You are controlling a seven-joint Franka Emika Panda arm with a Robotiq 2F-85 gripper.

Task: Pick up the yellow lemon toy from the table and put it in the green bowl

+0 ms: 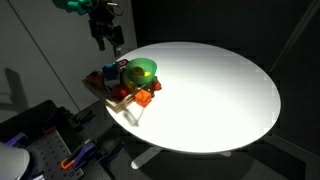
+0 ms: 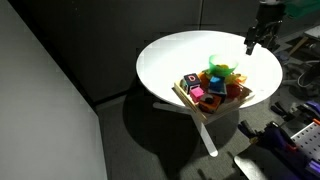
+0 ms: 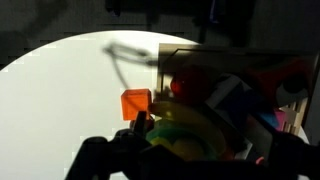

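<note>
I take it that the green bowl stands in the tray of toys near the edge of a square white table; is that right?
Not quite: the table is round, not square, as both exterior views show. The rest holds: the green bowl stands in the tray of toys near the table's edge.

The table (image 1: 220, 90) has a smooth, plain white top with a soft matt look under the light. The green bowl (image 1: 141, 71) looks like glossy moulded plastic, and the orange block (image 3: 135, 103) appears to be smooth plastic too. The tray (image 2: 190, 104) holding the toys has a pale, wood-like matt rim.
</note>
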